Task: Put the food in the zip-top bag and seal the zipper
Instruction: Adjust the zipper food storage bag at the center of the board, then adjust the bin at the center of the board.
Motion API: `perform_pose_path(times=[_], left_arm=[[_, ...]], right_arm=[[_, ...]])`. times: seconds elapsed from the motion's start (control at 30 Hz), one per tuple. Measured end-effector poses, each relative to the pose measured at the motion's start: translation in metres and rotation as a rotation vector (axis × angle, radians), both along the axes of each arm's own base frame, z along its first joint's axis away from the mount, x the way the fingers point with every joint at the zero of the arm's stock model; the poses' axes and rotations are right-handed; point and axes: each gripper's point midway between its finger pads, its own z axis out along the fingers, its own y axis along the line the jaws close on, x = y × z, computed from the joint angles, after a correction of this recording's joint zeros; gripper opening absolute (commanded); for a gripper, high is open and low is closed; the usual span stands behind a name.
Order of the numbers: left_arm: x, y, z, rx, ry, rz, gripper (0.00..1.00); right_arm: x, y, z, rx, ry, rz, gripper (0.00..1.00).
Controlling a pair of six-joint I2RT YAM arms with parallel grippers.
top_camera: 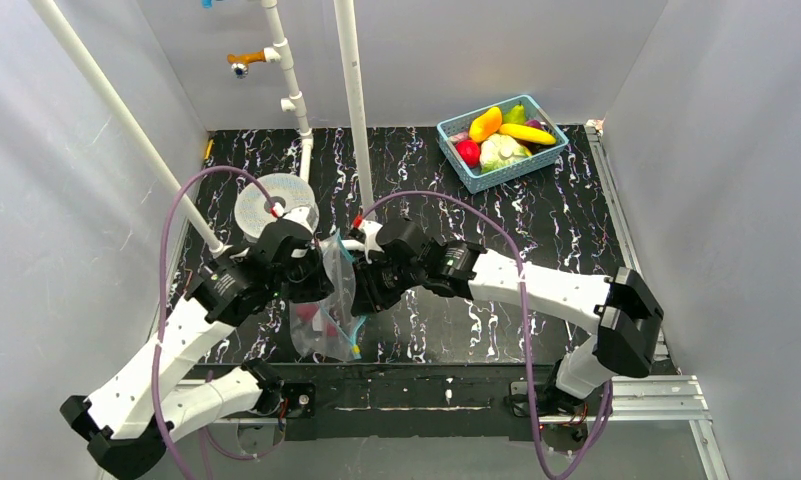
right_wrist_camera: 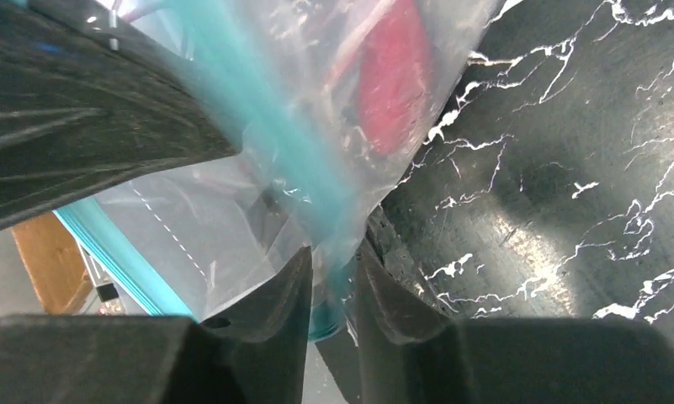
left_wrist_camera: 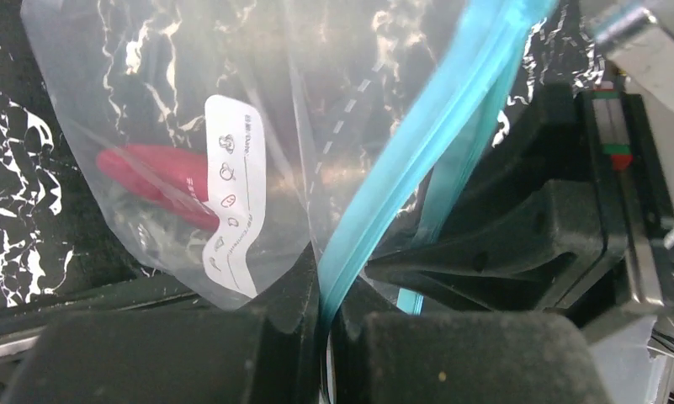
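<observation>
Both arms meet mid-surface with the zip-top bag (top_camera: 326, 325) between them. The left jaws are clenched on the zipper (left_wrist_camera: 417, 143), and the right jaws are loosening around the same blue strip from the other side. My guess is they're opening the bag so more can be put in. One red piece (left_wrist_camera: 152, 172) sits inside, but the banana (top_camera: 528, 133) and others are over in the basket (top_camera: 536, 161), so sealing seems premature.

Two white-and-black arms bend inward from the near edge and meet mid-table, the left arm (top_camera: 176, 350) from the left, the right arm (top_camera: 546, 285) from the right. The left gripper (left_wrist_camera: 323, 278) and right gripper (right_wrist_camera: 333, 269) sit close together, only the left one pinching the zipper (left_wrist_camera: 417, 143).
</observation>
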Motion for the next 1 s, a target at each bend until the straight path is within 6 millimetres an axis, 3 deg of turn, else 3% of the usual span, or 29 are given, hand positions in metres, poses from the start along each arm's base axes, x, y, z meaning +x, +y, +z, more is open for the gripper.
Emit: perform_pose_path(times=[0.17,0.27,0.43,0.63,0.73,0.87,1.0], left_arm=[[0.007,0.001,0.023,-0.023,-0.096,-0.016,0.0],[0.02,0.0,0.023,0.02,-0.136,-0.035,0.0],[0.046,-0.003,0.0,0.167,-0.146,-0.076,0.0],[0.056,-0.003,-0.037,0.273,-0.129,-0.146,0.0],[0.057,-0.001,-0.041,0.287,-0.145,-0.168,0.0],[0.058,0.003,-0.042,0.299,-0.174,-0.189,0.0],[0.054,0.009,-0.041,0.308,-0.197,-0.203,0.0]], right_arm=[[0.008,-0.006,0.017,0.034,-0.047,-0.015,0.64],[0.018,-0.015,0.033,0.059,-0.092,-0.043,0.75],[0.045,-0.045,0.058,0.065,-0.192,-0.152,0.87],[0.079,-0.093,0.088,0.102,-0.339,-0.327,0.87],[0.104,-0.127,0.083,0.126,-0.364,-0.466,0.86],[0.151,-0.166,0.056,0.072,-0.37,-0.671,0.86],[0.199,-0.189,0.029,-0.051,-0.379,-0.812,0.86]])
